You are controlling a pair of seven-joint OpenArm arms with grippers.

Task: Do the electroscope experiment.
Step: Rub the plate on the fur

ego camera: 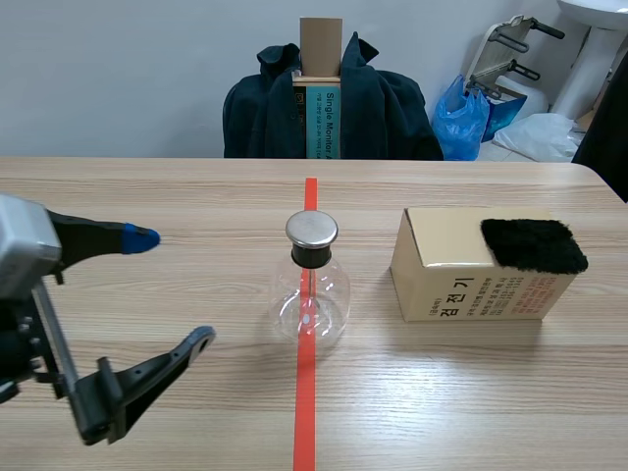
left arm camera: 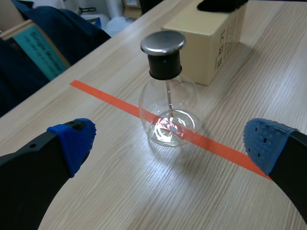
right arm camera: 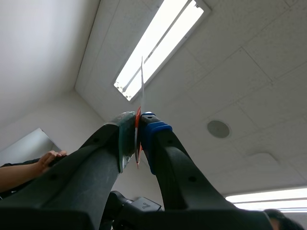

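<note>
Left wrist view: left gripper [left arm camera: 169, 142] jaws wide apart, holding nothing; right gripper [right arm camera: 139, 139] (aimed at the ceiling [right arm camera: 240, 57]) clamped on a thin strip [right arm camera: 142, 81]; ahead of the left gripper, the electroscope [left arm camera: 187, 96] stands upright on the tape line [left arm camera: 105, 98]; glass bulb likely light, slick, fragile, so grasp the black stopper [left arm camera: 164, 66]; inside, a thin rod [left arm camera: 169, 98] hangs from the stopper; beyond, closed box [ego camera: 461, 285] carries a black pad [ego camera: 533, 245].

Electroscope [ego camera: 312, 287] upright (metal-capped); black fur [ego camera: 533, 245] atop box [ego camera: 442, 285]
</note>
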